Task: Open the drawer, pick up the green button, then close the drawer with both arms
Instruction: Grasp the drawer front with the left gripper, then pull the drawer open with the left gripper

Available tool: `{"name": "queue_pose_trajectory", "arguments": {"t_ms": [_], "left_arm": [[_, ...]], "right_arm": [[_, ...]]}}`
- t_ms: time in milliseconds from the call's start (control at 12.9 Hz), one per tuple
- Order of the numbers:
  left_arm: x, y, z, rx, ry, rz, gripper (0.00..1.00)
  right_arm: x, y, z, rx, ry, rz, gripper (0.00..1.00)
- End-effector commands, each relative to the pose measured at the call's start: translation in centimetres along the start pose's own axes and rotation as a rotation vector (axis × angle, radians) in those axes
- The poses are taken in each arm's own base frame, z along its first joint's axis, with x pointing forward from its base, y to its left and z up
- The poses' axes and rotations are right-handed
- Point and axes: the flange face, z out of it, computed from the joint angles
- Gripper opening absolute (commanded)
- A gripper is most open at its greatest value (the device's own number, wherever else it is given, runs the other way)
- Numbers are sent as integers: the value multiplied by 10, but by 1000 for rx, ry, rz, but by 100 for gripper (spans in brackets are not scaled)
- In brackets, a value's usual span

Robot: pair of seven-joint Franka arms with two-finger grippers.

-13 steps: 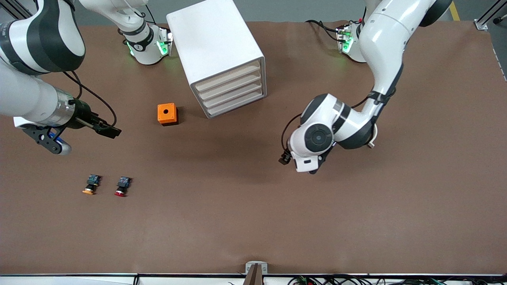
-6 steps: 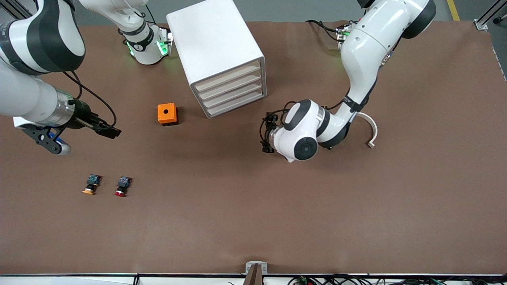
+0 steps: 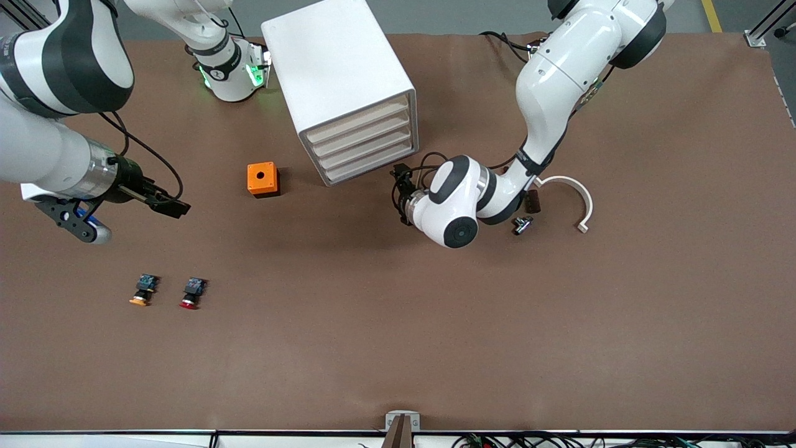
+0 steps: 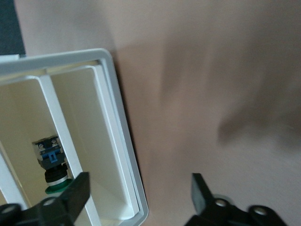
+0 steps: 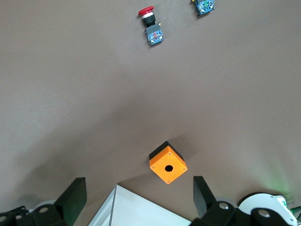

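Observation:
The white cabinet [image 3: 339, 68] stands near the robots' bases, and its front shows open cream compartments between dividers. My left gripper [image 3: 400, 193] is open, low beside the cabinet's front corner at the left arm's end. In the left wrist view the open left gripper [image 4: 138, 197] frames the cabinet's white corner [image 4: 120, 141], and the green-capped button [image 4: 52, 165] shows inside a cream compartment. My right gripper [image 3: 177, 207] is open and empty, waiting over the table at the right arm's end; in the right wrist view [image 5: 138, 197] its jaws stand wide.
An orange box [image 3: 263, 179] sits beside the cabinet and also shows in the right wrist view [image 5: 168, 162]. An orange-capped button [image 3: 143, 290] and a red-capped one [image 3: 193, 292] lie nearer the camera. A white curved piece [image 3: 585, 193] and small dark parts [image 3: 522, 224] lie by the left arm.
My left arm has swung its gripper across the table to the cabinet's front corner, uncovering the small parts by the curved piece. The right arm has not moved.

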Motion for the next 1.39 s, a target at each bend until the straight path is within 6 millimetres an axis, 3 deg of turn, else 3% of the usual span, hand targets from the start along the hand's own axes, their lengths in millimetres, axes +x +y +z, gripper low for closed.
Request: {"name": "queue_pose_trajectory", "arguments": {"t_ms": [0,77,386,850,1082,1237,1314], "left_arm": [[-4,5,27,60,-19,-117,83],[-8,-2,35,70,-16,-114,83],[-14,-16,36,139,-33,-145,64],[-19,-35,52,212,0,-169,58],[-24,-47,72,225,25,-156,57],[-25,-50,76,226,31,-150,42],[-25,-50,76,225,30,-148,29]], "right_arm": [[-4,-1,-5,13,-2,10,100],[-4,-1,-5,13,-2,10,100],[-4,-1,-5,13,-2,10,100],[-4,-1,-4,11,-4,11,100],[-4,-1,-4,11,-4,11,100],[-4,-1,-3,10,-6,11,100],[-4,-1,-3,10,-6,11,100]]}}
